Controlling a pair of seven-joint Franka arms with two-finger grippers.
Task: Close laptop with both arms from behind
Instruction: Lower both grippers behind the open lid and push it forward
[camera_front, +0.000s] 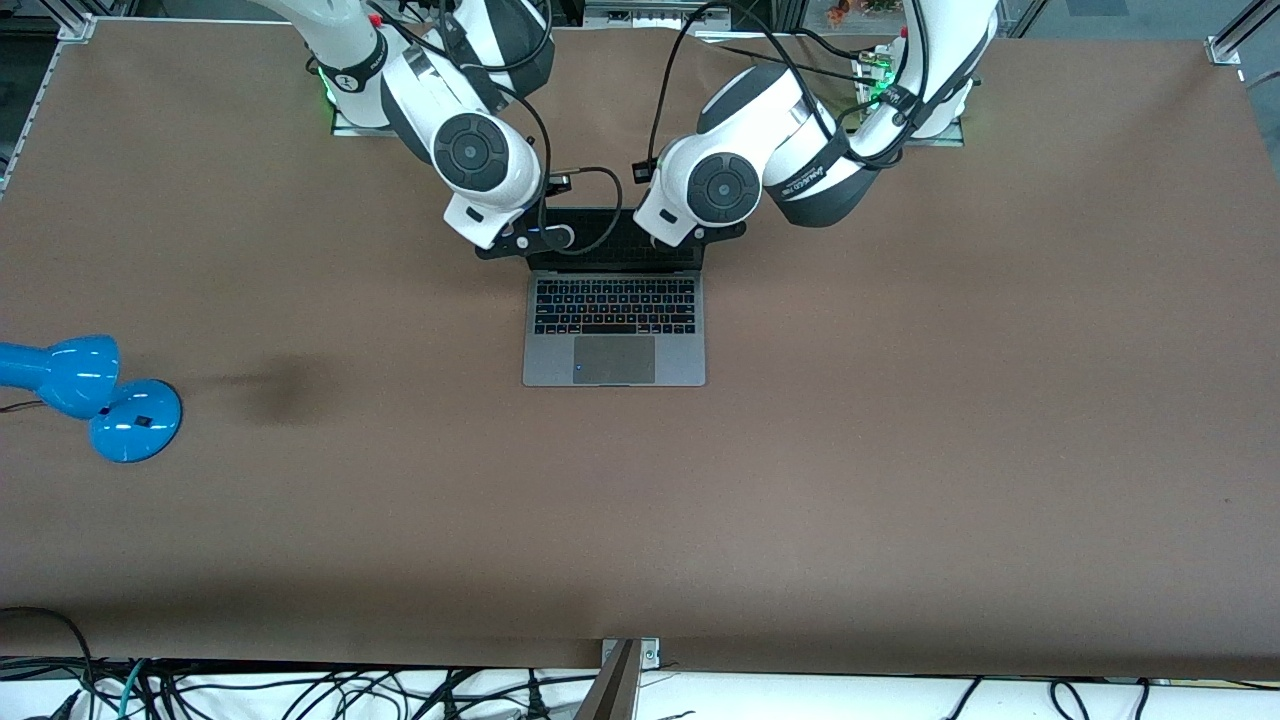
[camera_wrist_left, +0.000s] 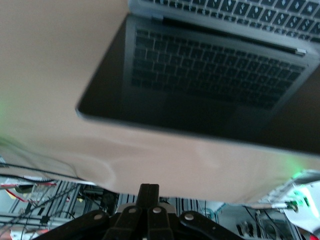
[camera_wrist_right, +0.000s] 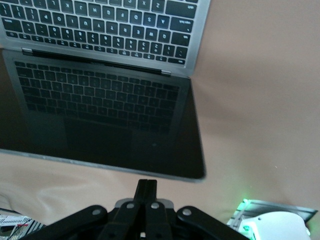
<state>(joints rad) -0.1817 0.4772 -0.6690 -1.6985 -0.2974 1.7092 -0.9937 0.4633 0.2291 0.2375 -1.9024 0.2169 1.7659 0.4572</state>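
Observation:
The grey laptop (camera_front: 614, 330) lies open in the middle of the table, keyboard up. Its dark screen (camera_wrist_left: 200, 85) (camera_wrist_right: 100, 125) mirrors the keys. My left gripper (camera_wrist_left: 148, 192) is shut and holds nothing; it hangs by the lid's top edge on the robot bases' side, toward the left arm's end, with a strip of table showing between. My right gripper (camera_wrist_right: 147, 187) is also shut and holds nothing. Its tips sit right at the lid's top edge near the corner toward the right arm's end; I cannot tell whether they touch. In the front view both wrists (camera_front: 690, 200) (camera_front: 490, 170) hide the fingers.
A blue desk lamp (camera_front: 90, 395) lies near the table's edge at the right arm's end, nearer to the front camera than the laptop. The brown table (camera_front: 900, 450) spreads wide around the laptop. Cables hang along its near edge.

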